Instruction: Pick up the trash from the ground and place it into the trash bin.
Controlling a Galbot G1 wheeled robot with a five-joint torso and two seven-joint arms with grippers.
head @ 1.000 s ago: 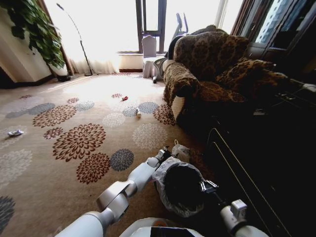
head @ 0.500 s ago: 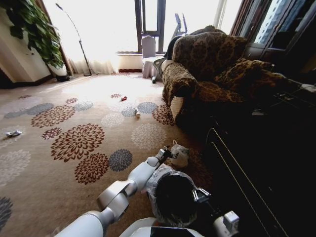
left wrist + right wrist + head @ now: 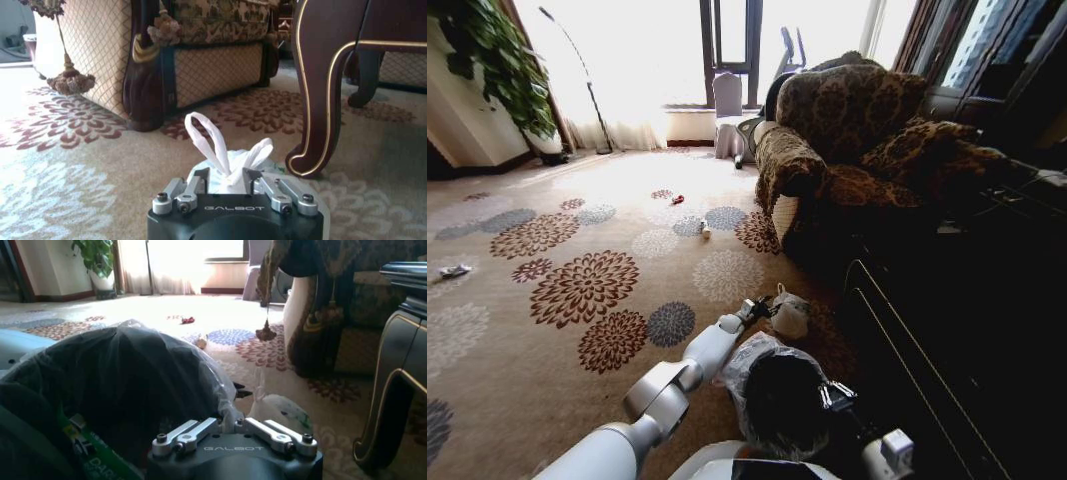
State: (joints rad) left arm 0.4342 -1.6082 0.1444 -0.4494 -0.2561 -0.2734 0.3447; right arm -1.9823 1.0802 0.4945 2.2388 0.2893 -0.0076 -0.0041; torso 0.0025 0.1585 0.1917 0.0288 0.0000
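A white knotted plastic bag [image 3: 790, 316] of trash lies on the carpet by the armchair's foot and a dark table leg. My left gripper [image 3: 764, 310] is stretched out to it. In the left wrist view the fingers [image 3: 196, 182] press both sides of the white bag [image 3: 230, 172] just below its knot, and the bag rests on the floor. The trash bin [image 3: 779, 395], black with a crinkled liner, hangs close in front of me, with my right gripper [image 3: 832, 397] shut on its rim. The right wrist view shows the bin [image 3: 120, 385] and the bag [image 3: 285, 412] beyond it.
More litter lies farther out: a red scrap [image 3: 678, 199], a small pale piece [image 3: 706, 229] and a white scrap [image 3: 454, 270] at the far left. The patterned armchair [image 3: 847, 150] and dark furniture [image 3: 947, 320] close off the right side. Open carpet spreads to the left.
The bin, held by my right gripper, has come lower and closer to me. My left arm has reached slightly farther forward at the white bag.
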